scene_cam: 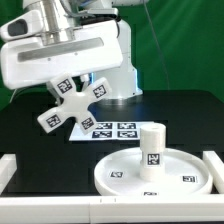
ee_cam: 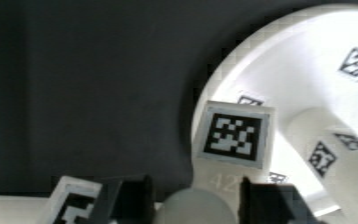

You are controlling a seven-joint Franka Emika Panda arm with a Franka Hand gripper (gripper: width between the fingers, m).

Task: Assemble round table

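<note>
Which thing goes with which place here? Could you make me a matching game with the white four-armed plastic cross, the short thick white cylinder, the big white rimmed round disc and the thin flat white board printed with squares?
Things:
1. white four-armed plastic cross piece
2. short thick white cylinder post
3. large white rimmed round disc
4. thin flat white marker board

Places:
A. lies flat on the black table, carrying the post
B. held in the air by the gripper
C. lies flat on the table beyond the disc
D. stands upright on the disc's middle

Pairs: 1-B, 2-D, 3-A, 4-C.

Disc [ee_cam: 282, 65] and cross piece [ee_cam: 78, 203] run off frame.
</note>
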